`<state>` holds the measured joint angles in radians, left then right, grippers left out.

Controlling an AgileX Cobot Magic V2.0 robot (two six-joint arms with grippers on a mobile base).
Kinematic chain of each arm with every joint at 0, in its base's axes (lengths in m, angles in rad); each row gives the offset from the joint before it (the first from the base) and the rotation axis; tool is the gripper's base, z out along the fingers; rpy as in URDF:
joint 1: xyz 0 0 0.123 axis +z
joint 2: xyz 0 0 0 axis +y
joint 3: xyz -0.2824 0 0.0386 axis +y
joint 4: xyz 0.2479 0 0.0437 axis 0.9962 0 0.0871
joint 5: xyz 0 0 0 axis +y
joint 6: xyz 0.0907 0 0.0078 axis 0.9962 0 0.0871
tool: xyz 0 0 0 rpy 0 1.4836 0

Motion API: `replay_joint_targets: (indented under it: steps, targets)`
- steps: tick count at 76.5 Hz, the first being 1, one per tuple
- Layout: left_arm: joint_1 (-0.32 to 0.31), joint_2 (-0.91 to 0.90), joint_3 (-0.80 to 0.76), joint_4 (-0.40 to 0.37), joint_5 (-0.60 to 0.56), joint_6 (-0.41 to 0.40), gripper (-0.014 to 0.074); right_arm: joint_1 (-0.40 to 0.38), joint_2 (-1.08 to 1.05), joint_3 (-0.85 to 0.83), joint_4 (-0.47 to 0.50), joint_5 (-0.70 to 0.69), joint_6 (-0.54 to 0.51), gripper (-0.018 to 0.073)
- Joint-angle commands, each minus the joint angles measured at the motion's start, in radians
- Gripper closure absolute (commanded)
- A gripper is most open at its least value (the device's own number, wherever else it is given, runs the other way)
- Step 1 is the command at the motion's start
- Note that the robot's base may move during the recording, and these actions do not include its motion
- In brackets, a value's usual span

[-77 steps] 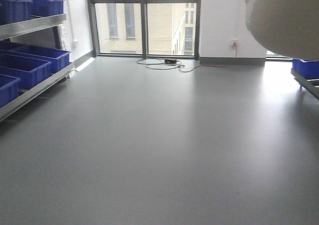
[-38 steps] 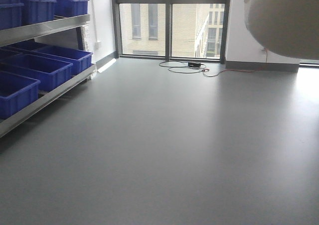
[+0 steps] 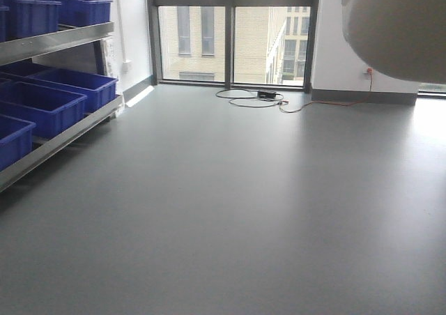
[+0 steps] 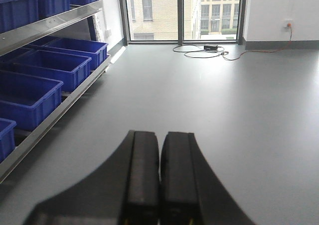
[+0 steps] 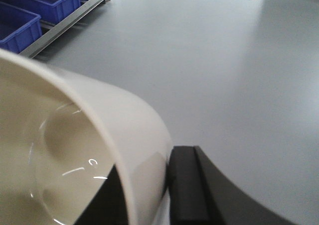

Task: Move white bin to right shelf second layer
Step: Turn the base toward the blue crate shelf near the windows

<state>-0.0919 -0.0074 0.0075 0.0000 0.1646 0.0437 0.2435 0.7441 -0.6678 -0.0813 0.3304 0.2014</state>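
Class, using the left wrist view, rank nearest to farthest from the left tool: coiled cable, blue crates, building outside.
From the left tool:
1. Blue crates, left, on shelf.
2. Coiled cable, centre, by window.
3. Building, outside, farthest back.

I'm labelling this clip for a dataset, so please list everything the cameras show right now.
white bin: one, cream-white, held up on the robot's right
blue crates: at least six, blue, on the rack at left
steel rack: one, grey metal, two levels showing, along the left wall
window: one, dark-framed, far wall
cables: two, black coil and orange lead, on the floor below the window
floor: grey, smooth
left end effector: one, black, shut, holding nothing
right end effector: one, black, shut on the bin's wall
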Motion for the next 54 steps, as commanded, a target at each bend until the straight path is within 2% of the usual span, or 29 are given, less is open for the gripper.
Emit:
replay_joint_targets:
  steps: [1, 54]
  targets:
    - [-0.006, -0.014, 0.037, 0.000, -0.087, -0.005, 0.0512, -0.004, -0.011, -0.033, -0.003, -0.098, -0.002, 0.0503]
    - [-0.006, -0.014, 0.037, 0.000, -0.087, -0.005, 0.0512, -0.004, -0.011, -0.033, -0.003, -0.098, -0.002, 0.0503]
